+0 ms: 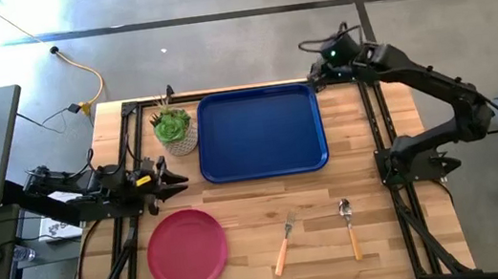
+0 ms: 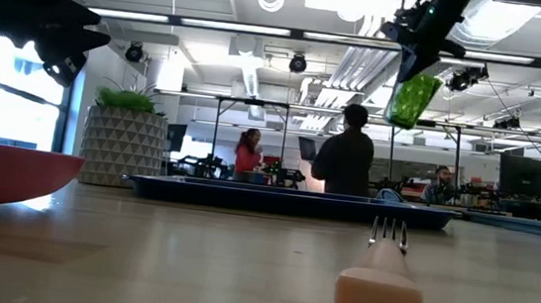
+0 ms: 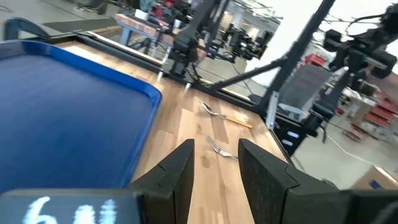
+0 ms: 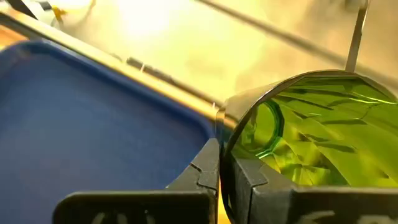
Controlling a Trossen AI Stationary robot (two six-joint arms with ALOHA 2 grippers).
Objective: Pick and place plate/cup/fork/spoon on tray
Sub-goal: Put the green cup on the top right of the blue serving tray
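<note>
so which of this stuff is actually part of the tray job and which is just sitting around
Part of the job:
- tray, nothing on it yet
- cup, held up in the shut right gripper by the tray's far right corner
- plate
- fork
- spoon

Just lying about:
- potted succulent left of the tray
- yellow cable on the floor

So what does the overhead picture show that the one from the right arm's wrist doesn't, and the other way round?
Only the overhead view shows the whole table: the plate, fork and spoon lying on the wood, the plant pot beside the tray, and the left gripper open, waiting near the pot. Only the wrist view shows the cup clearly: translucent green, its rim pinched between the shut fingers of the right gripper. Both show the blue tray, empty, and the right gripper at its far right corner.
</note>
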